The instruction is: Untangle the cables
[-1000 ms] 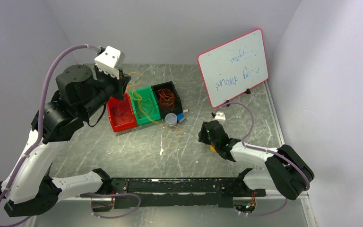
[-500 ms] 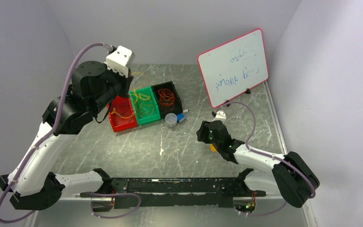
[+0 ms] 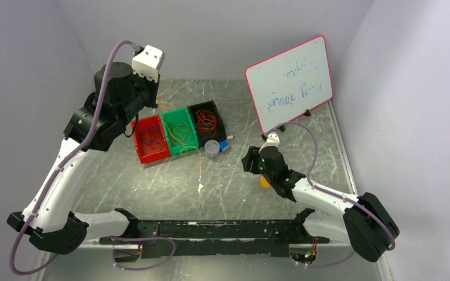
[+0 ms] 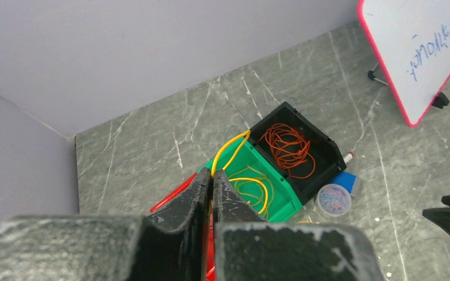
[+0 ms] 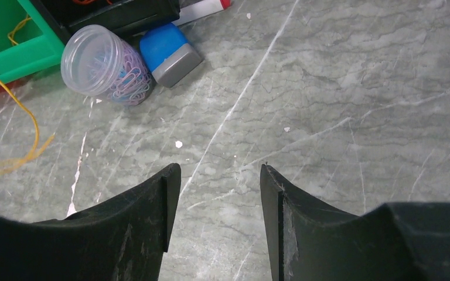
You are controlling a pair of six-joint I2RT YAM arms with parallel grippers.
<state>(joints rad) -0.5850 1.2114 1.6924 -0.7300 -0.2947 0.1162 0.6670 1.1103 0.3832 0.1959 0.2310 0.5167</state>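
Left tool (image 4: 212,175) pinching yellow cable (image 4: 237,139), thin loops in green bin (image 4: 282,206)

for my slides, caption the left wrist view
Left gripper pinches a yellow cable above the green bin; orange cable lies in black bin.

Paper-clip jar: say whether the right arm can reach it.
Probably yes: the right gripper is open and empty, and only bare tabletop lies between it and the paper-clip jar.
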